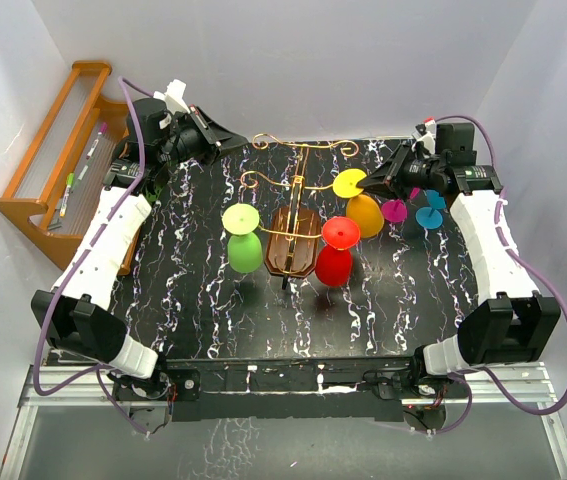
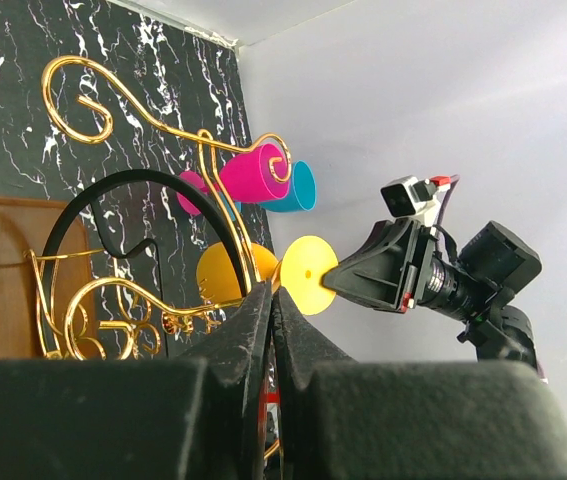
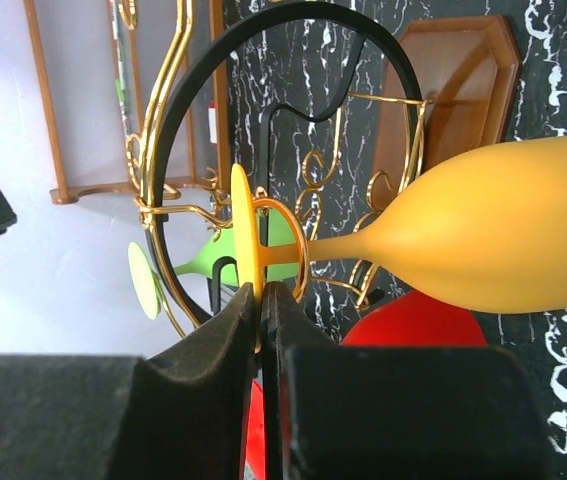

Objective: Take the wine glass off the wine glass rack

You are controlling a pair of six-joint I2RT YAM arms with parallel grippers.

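Right wrist view shows the right pincer (image 3: 261,300) clamped on the yellow foot rim of the wine glass (image 3: 493,225), stem hooked in the wine glass rack (image 3: 458,70); probably light, slick, fragile; left pincer (image 2: 271,300) shut, empty.

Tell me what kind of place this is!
Probably a robot test lab: plain white walls box in a black marbled table, two white robot arms are bolted at its near edge, and a gold wire wine glass rack stands on it.
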